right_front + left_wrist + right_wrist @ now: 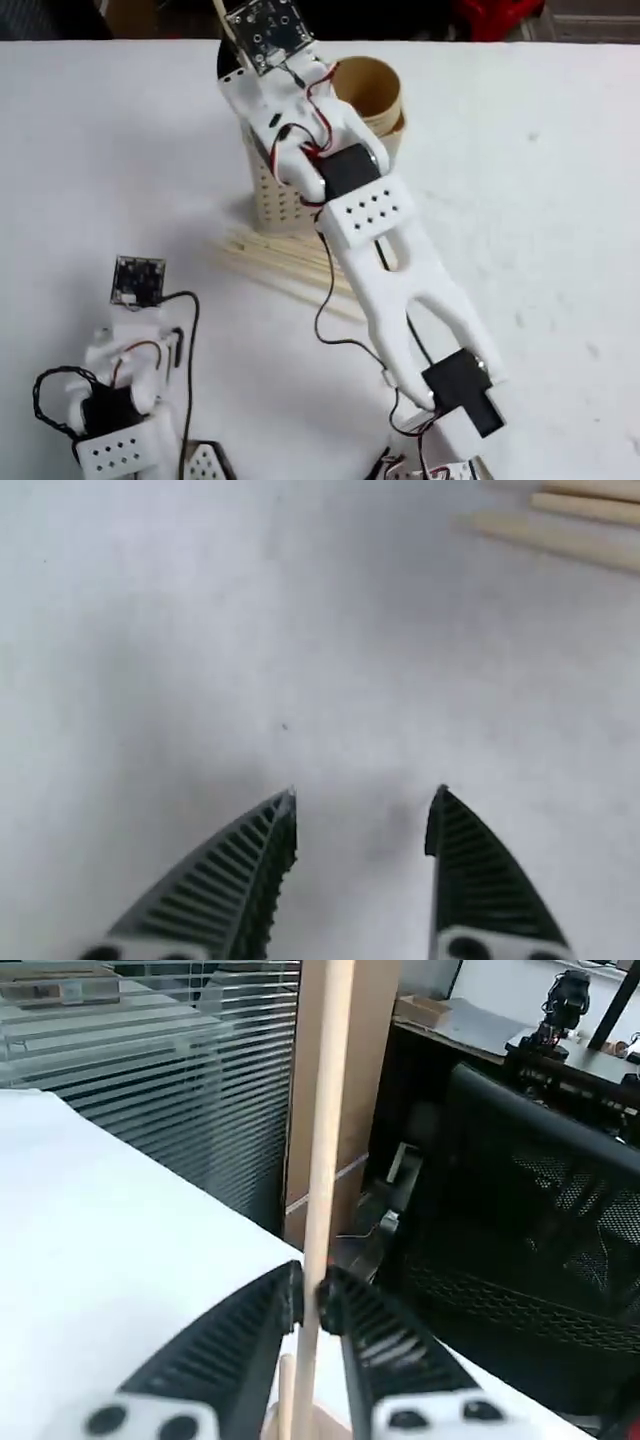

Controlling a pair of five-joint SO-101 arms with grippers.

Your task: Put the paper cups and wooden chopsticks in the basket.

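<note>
Currently on inventory, item by item.

Right gripper: clenched on a single wooden chopstick. Dark ribbed jaws pressed against the stick from both sides. Stick upright between them, rising well past the tips.

Right arm: stretched from the near edge across the table, wrist above the basket.

Basket: white, perforated walls, standing upright on the table, upper part hidden by the right arm's wrist.

Paper cups: brown, nested in a stack, mouth upward, just beside the right arm's wrist on the far right of the basket. Inside the basket or merely against it: cannot tell, the arm covering the join.

Loose chopsticks: pale bundle lying flat on the table, slightly fanned, just beside the basket's near foot, partly passing beneath the right arm. Ends of several also visible at a corner of the left wrist view.

Left gripper: released, jaws spread, bare tabletop between the tips, nothing held, pointed down at the table.

Left arm: folded at the near left of the table, well apart from the basket, black cable looped beside it.
</note>
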